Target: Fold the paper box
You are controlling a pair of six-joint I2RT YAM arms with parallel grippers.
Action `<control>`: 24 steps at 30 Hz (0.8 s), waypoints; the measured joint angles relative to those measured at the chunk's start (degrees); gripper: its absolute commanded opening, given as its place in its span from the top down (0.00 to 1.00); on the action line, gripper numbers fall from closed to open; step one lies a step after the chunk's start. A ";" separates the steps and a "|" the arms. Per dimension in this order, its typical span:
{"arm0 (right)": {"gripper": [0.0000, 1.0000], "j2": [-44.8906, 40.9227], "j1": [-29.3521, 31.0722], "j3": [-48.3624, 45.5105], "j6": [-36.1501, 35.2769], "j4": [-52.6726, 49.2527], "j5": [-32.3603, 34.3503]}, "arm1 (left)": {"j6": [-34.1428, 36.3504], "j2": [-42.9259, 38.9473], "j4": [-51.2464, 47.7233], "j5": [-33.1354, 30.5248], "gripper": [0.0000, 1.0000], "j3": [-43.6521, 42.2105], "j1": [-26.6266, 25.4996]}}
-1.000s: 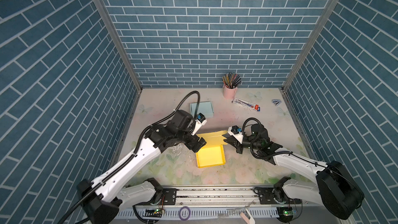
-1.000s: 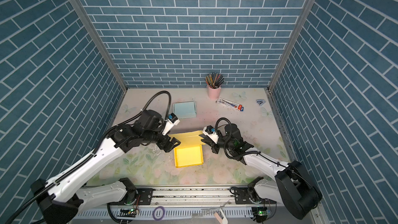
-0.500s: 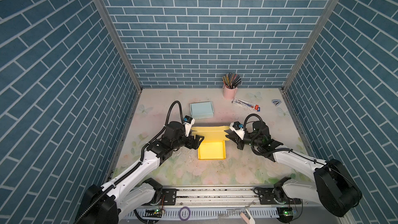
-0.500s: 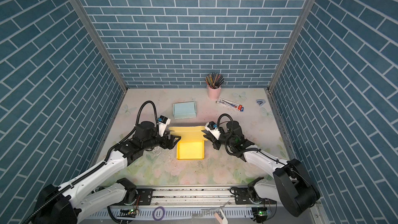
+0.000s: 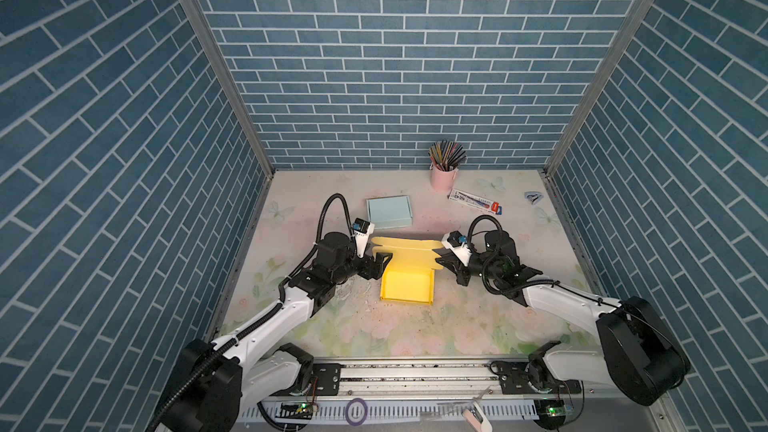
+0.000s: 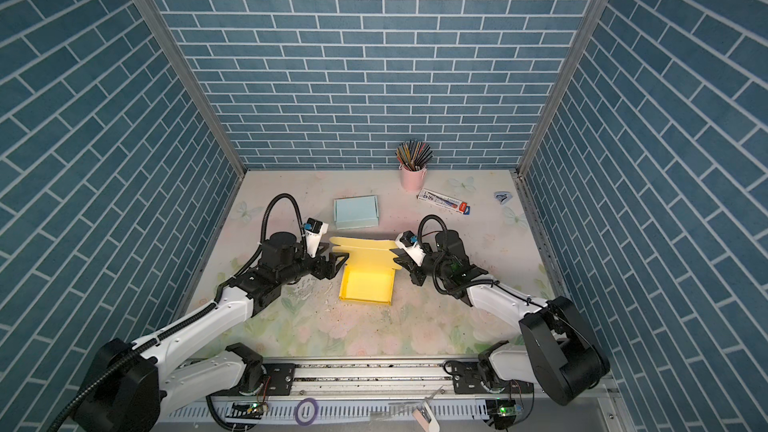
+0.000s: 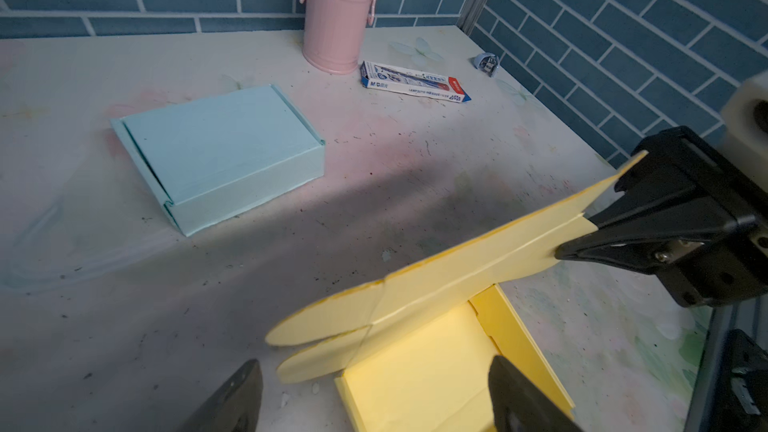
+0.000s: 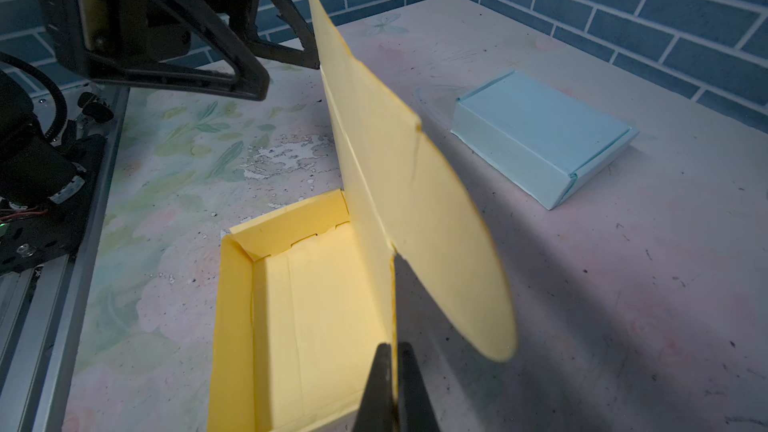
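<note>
Both top views are showing the yellow paper box (image 5: 407, 288) sitting near the middle of the surface (image 5: 415, 334). Its open tray is lying flat and its lid (image 5: 405, 248) is standing up along the tray's far side.

I am pinching the right end of that lid with my right jaws, which are clamping tight on the paper. In the right wrist view my right fingers (image 8: 384, 388) are pressing together with the lid's edge between them, and a rounded end tab (image 8: 453, 276) is sticking out just beside them.

My left jaws are standing wide apart at the lid's left end and are gripping nothing. In the left wrist view my left fingertips (image 7: 235, 396) are showing well apart, with the lid's left tabs (image 7: 324, 326) and a corner of the tray lying between them. Whether either fingertip is touching the paper I cannot tell.

A flaking patch (image 5: 353, 292) is showing on the surface just left of the tray. A closed light blue box (image 5: 388, 211) is lying behind the yellow one, toward the back edge and left of the middle, apart from the lid. A pink cup (image 5: 444, 178) full of pencils is standing at the back edge, right of the middle. A pen carton (image 5: 476, 201) is lying just in front of the cup. A small blue object (image 5: 534, 198) is resting near the back right corner.
</note>
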 measured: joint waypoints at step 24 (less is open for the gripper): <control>1.00 3.43 -0.63 2.78 0.07 -1.14 1.33 | 4.57 10.21 8.15 11.54 0.67 -1.55 6.08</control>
